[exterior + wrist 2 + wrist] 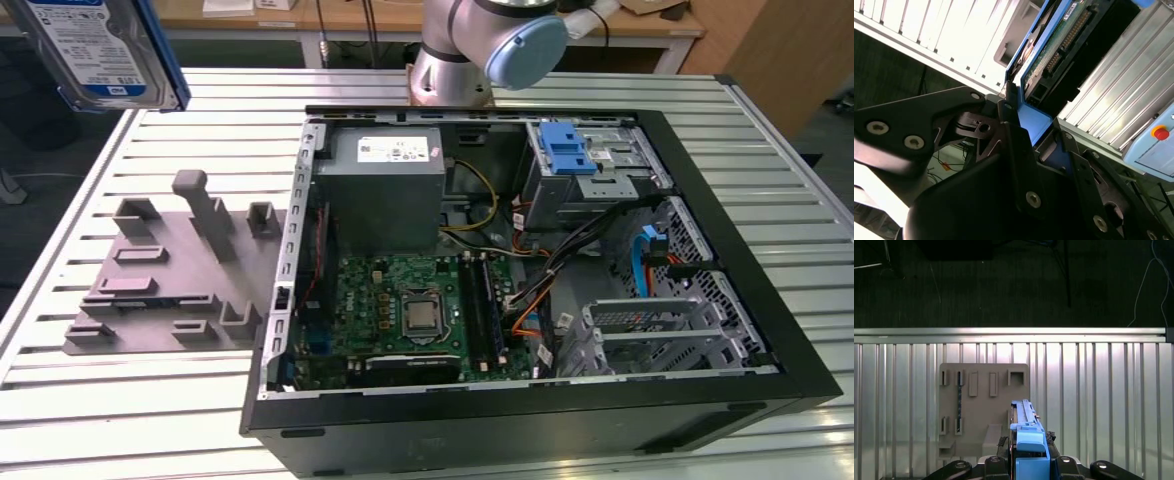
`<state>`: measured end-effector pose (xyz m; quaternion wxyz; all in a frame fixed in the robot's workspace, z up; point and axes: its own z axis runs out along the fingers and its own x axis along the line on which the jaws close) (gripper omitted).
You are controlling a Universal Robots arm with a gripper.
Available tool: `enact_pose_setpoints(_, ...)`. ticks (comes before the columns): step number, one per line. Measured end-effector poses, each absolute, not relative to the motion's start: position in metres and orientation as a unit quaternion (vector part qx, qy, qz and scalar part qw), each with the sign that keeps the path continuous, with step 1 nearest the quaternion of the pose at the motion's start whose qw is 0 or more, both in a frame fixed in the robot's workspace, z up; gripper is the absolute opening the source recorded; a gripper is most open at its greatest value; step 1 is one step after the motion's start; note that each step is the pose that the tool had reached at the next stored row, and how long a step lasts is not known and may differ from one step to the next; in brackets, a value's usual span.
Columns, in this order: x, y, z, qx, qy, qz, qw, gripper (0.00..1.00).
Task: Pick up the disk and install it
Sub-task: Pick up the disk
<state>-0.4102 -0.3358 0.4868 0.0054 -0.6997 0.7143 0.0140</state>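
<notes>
The disk (100,50) hangs high in the air at the exterior view's upper left, over the table's far corner, its white-and-blue label facing the camera and a blue bracket along its edge. In the second wrist view my gripper (1031,127) is shut on the blue bracket, and the disk's green circuit board (1064,35) points away from the black fingers (1010,135). The first wrist view has the disk (1026,432) edge-on between the jaws of the gripper (1029,454), well above the grey fixture plate (984,405).
An open black computer case (747,300) lies on the slatted table (160,400), with motherboard, grey power supply (387,185) and a metal drive cage with a blue latch (581,150). The grey fixture plate (160,270) lies beside the case. The arm's base (461,60) stands behind.
</notes>
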Motion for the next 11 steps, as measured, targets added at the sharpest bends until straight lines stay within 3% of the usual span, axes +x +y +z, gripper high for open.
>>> enact_pose_setpoints(11,-0.4080,-0.3358,0.4868,-0.700,0.714,0.014,0.005,0.37)
